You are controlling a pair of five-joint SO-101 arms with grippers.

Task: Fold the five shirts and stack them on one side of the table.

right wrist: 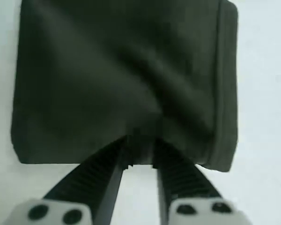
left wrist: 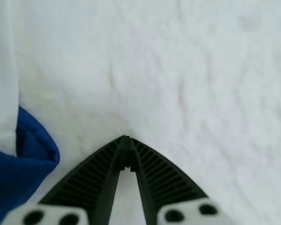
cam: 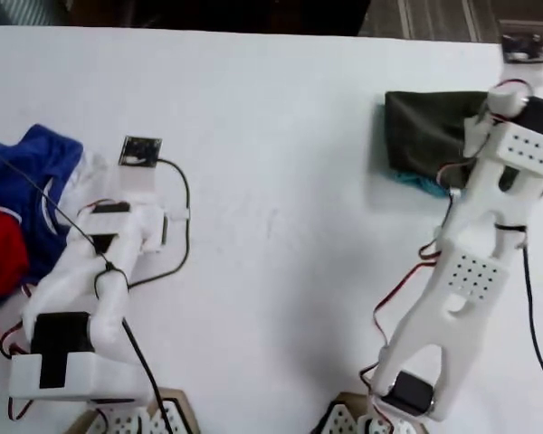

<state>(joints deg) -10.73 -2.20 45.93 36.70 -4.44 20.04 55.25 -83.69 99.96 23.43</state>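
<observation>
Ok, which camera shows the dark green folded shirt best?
The right wrist view: the dark green shirt shows nearly whole, folded, with the right gripper at its edge. In the high view the right arm covers part of it. The left wrist view faces white fabric and blue fabric.

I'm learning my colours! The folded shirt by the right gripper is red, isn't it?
No. The folded shirt by the right gripper is dark green, not red; the right wrist view shows it.
</observation>
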